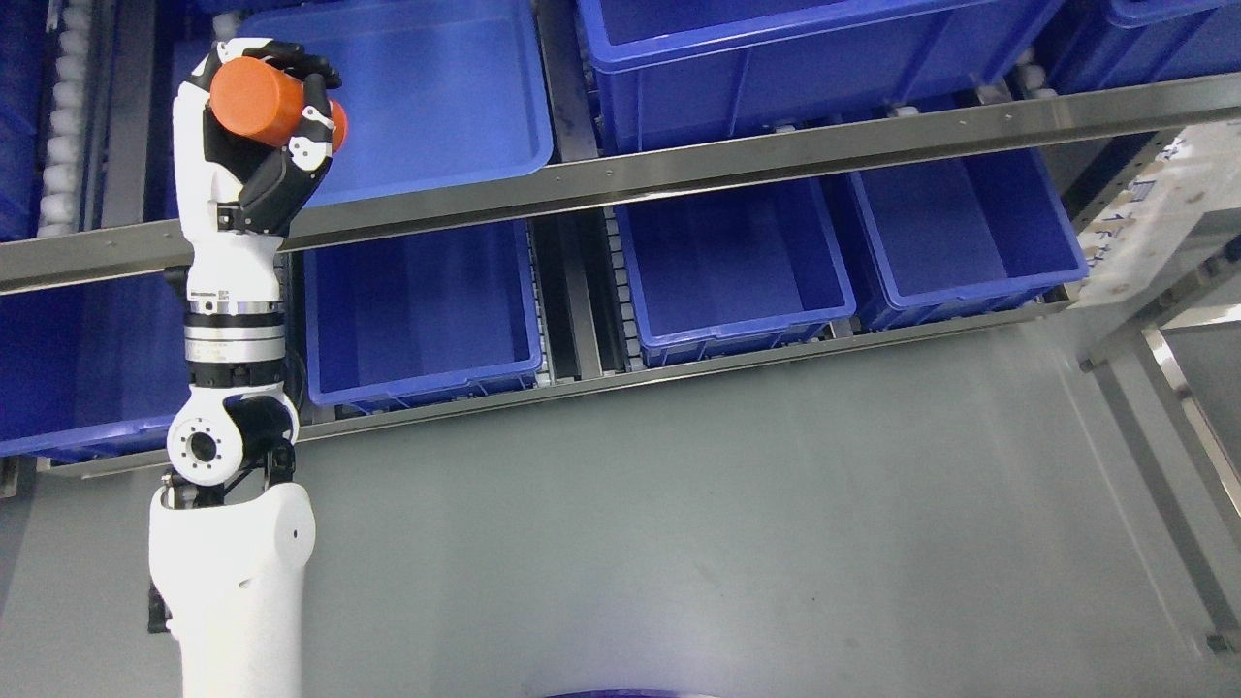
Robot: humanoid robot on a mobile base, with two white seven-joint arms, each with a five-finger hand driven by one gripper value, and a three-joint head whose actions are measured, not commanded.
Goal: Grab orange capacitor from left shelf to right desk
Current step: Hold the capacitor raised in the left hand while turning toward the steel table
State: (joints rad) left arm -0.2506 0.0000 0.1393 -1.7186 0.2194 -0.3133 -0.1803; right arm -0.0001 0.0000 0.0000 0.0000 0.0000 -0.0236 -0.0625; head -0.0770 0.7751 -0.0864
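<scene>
- The left robot hand (267, 126), upper left of the frame, had its fingers wrapped around the orange capacitor (260, 101), lifted clear, likely for carrying
- Behind it sat a blue bin (436, 87) on the shelf (679, 165)
- No table for delivery showed; the right robot hand was out of view

the left arm (233, 543) had a glossy white forearm shell w/ a small dark dot. above it sat a black elbow-type joint w/ a round white cap ringed by small holes, then silver & black wrist rings. the left hand (257, 145) had a white back, black palm & black finger segments w/ white knuckle pieces.
</scene>
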